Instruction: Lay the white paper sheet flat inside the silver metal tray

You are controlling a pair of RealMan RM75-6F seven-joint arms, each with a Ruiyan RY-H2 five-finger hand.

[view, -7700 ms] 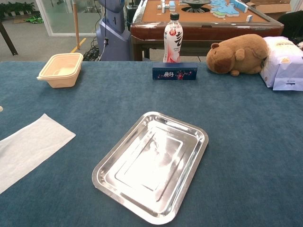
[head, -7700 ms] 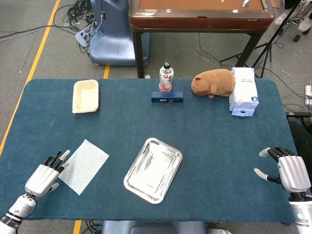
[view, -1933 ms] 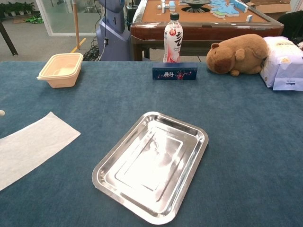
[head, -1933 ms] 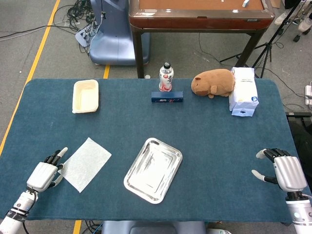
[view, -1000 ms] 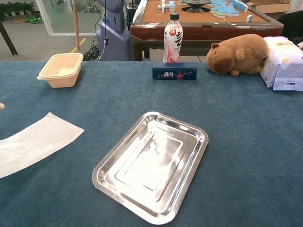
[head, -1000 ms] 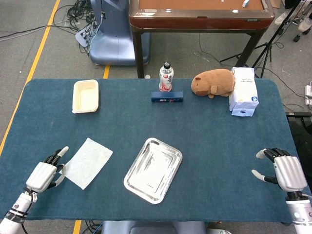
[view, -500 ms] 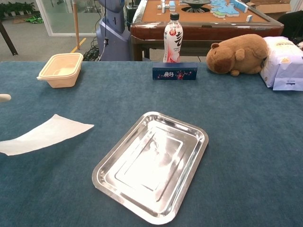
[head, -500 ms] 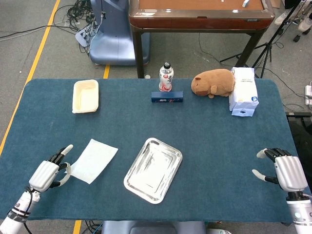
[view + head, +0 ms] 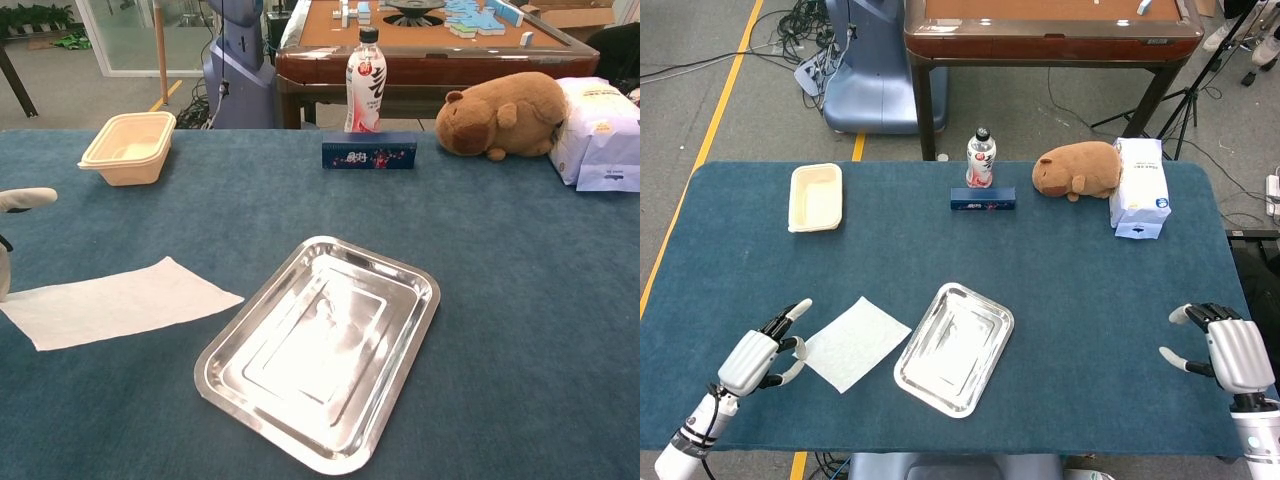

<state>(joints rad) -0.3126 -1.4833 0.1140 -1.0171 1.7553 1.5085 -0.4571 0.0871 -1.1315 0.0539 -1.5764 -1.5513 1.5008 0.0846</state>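
— Left hand (image 9: pixel 762 358) is pinching the white paper sheet (image 9: pixel 857 342) by its near corner; I've dragged it right, so it's now just beside the silver metal tray (image 9: pixel 992 309).
— And the right hand (image 9: pixel 1228 352)?
— Fingers spread, holding nothing. Next I'd carry the sheet over the rim.

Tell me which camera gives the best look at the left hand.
The head view: it shows the whole left hand at the paper sheet's near corner. The chest view catches only fingertips at its left edge.
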